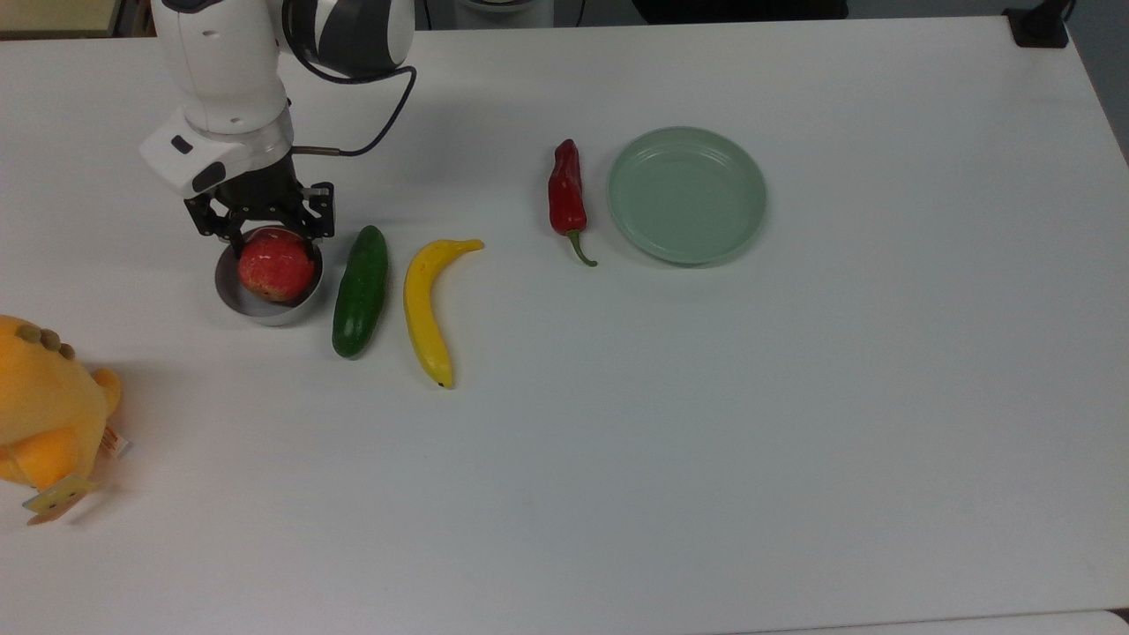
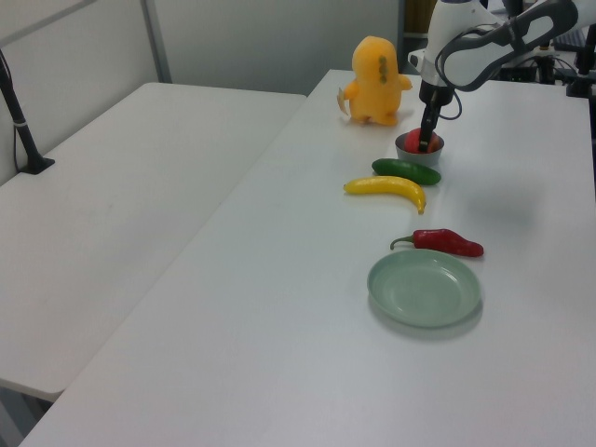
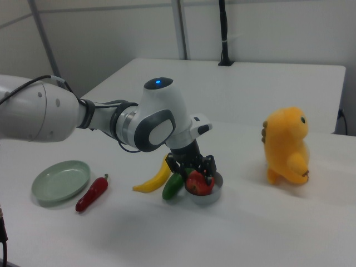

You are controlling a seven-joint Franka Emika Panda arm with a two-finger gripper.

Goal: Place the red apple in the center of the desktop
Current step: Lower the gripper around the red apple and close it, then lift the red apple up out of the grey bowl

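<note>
The red apple (image 1: 275,265) lies in a small grey bowl (image 1: 256,310) at the top view's left, on the white desktop (image 1: 617,441). My gripper (image 1: 265,236) points straight down, right over the apple's far side, and hides its upper edge. In the right view the gripper (image 3: 197,171) sits low around the apple (image 3: 197,183), just above the bowl (image 3: 208,197). The left view has the gripper (image 2: 426,142) reaching into the bowl (image 2: 419,154), with a bit of the apple (image 2: 413,142) showing red beside it.
A green cucumber (image 1: 360,291) lies right beside the bowl, then a yellow banana (image 1: 428,309). A red chili pepper (image 1: 566,198) and a pale green plate (image 1: 686,194) lie further towards the top view's right. A yellow plush toy (image 1: 44,414) sits at the top view's left edge.
</note>
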